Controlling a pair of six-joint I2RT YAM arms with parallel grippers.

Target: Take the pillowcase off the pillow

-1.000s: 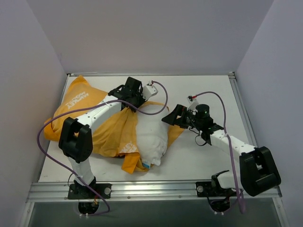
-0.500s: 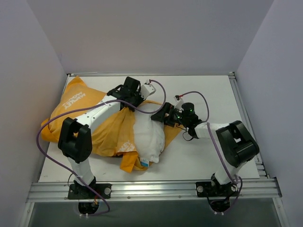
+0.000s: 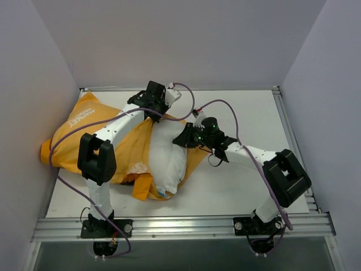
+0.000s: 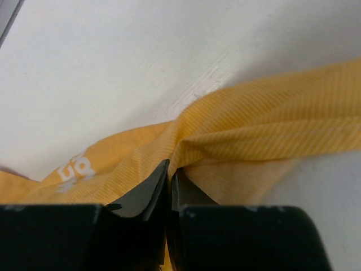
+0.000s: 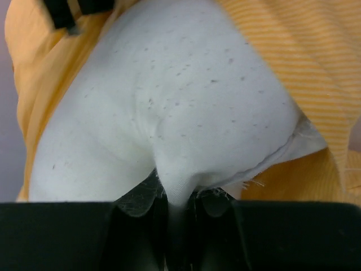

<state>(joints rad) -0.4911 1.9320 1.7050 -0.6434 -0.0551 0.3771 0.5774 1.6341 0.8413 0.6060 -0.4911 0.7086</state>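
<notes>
One pillowcase (image 3: 84,135), one pillow (image 3: 166,161)

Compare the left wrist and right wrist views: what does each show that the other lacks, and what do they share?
Only the left wrist view shows the left gripper pinching a fold of the pillowcase, bare table and white print on the fabric. Only the right wrist view shows the right gripper pinching the white pillow, and the pillow's frayed seam. Both show striped orange-yellow pillowcase fabric and a shut gripper holding cloth.
</notes>
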